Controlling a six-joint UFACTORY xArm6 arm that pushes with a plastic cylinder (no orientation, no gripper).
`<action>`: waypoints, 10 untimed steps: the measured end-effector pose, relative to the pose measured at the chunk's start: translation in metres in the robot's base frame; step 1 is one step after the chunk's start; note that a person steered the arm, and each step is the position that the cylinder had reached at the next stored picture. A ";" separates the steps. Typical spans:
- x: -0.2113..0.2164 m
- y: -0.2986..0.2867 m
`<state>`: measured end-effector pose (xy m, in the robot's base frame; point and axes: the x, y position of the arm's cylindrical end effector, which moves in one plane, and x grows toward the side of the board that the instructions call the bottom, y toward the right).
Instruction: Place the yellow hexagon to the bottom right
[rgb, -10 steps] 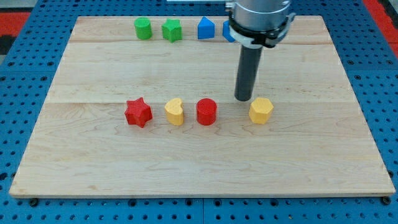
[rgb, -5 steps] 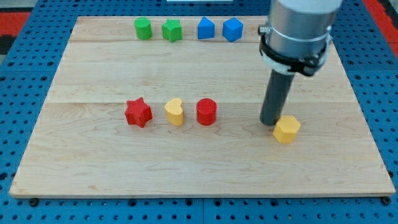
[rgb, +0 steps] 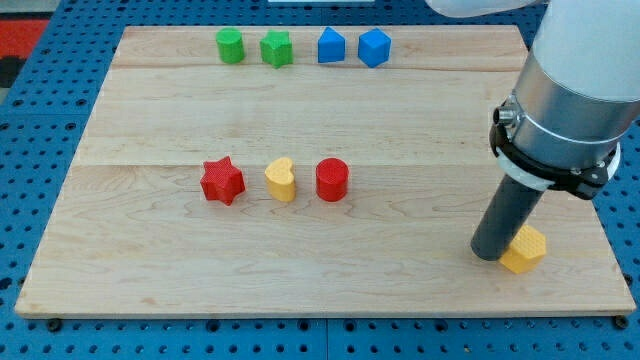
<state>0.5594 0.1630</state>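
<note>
The yellow hexagon (rgb: 524, 249) lies near the counter's (rgb: 300, 250) bottom-right corner, touching my tip (rgb: 490, 255) on its right side, partly hidden behind the rod. The arm ends in that plain rod, with no jaws.

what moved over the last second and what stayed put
My tip slid toward the view's bottom right, pushing the yellow hexagon from beside the red cylinder to near the board's bottom-right corner; the tip sits against the hexagon's left. Nothing was gripped. The other seven blocks stayed put.
</note>
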 end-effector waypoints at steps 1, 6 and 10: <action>0.000 0.005; -0.039 -0.008; -0.035 0.032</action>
